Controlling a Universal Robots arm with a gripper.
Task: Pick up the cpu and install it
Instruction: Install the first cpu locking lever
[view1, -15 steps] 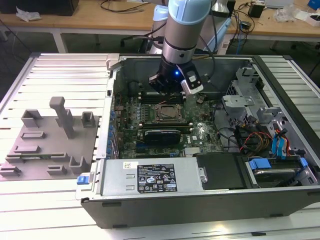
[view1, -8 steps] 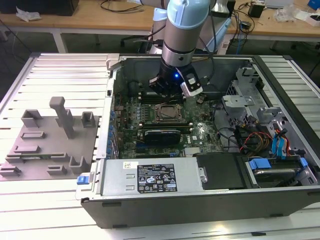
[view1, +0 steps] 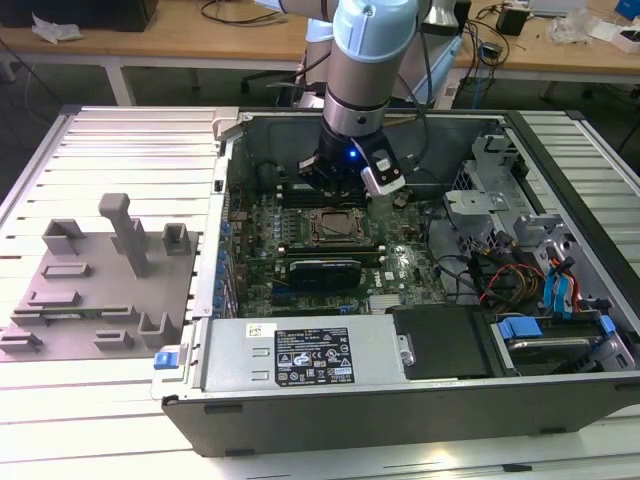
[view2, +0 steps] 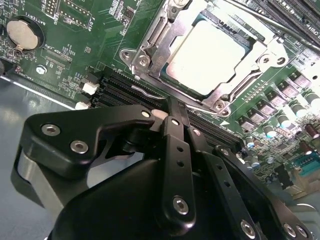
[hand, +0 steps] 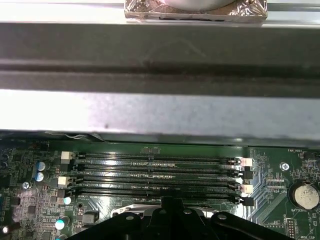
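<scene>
The cpu (view2: 207, 52), a square chip with a shiny silver top, lies flat inside the metal frame of its socket (view2: 150, 47) on the green motherboard. In the exterior view the socket (view1: 335, 226) sits mid-board, just in front of the arm's wrist. My black gripper (view2: 170, 106) hangs over the black memory slots (hand: 150, 175) right beside the socket. Its fingers are shut together with nothing between them, and it does not touch the cpu. The first wrist view shows the gripper (hand: 172, 201) tip above the same slots.
The open computer case (view1: 230, 130) walls in the board; its metal wall (hand: 150, 75) is close behind the slots. A power supply (view1: 300, 355) lies in front, drive bays and cables (view1: 540, 290) on the exterior view's right. A grey fixture plate (view1: 90, 290) rests outside on that view's left.
</scene>
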